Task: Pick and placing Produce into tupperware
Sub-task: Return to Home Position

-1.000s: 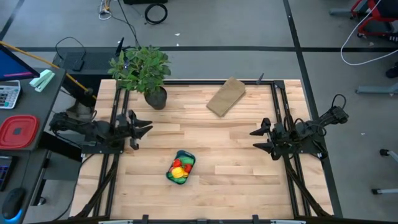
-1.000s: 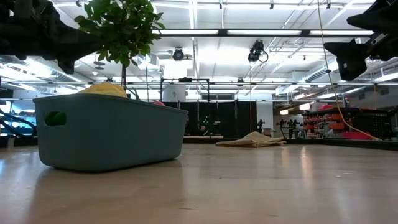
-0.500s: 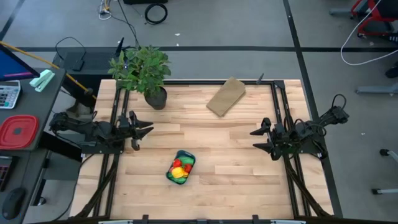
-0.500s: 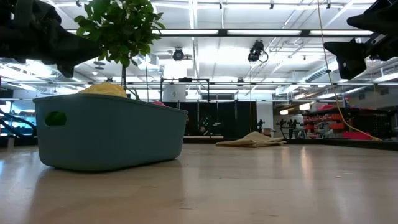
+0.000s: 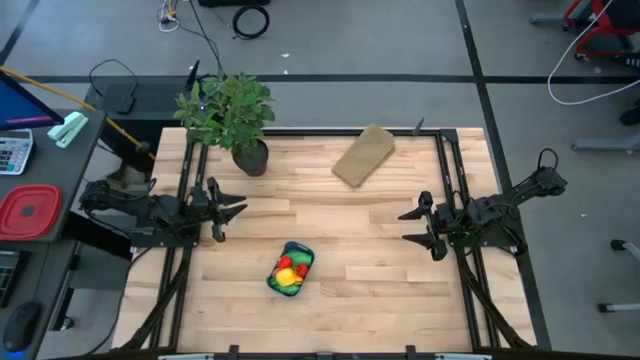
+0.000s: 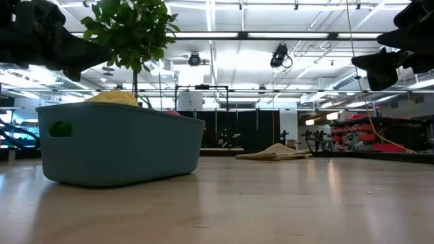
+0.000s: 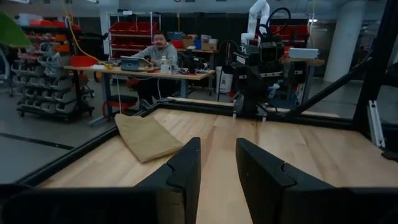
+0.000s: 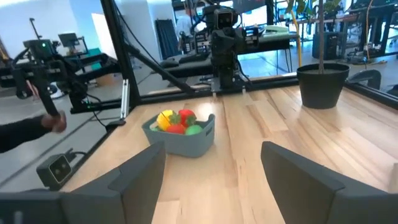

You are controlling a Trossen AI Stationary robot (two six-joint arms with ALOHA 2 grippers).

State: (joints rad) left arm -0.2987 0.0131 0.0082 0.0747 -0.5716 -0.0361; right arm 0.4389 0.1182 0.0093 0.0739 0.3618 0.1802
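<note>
1. Sitting toward the near middle of the table [image 5: 380,280], the blue tupperware [image 6: 119,146] holds the produce [image 5: 288,270] heaped inside, and I see no piece lying loose.
2. Well apart from it, the left gripper [image 5: 230,207] and right gripper [image 5: 408,227] hover at opposite table edges, apparently parked because filling looks finished.
3. The left fingers are slightly parted and the right spread wide, both empty.
</note>
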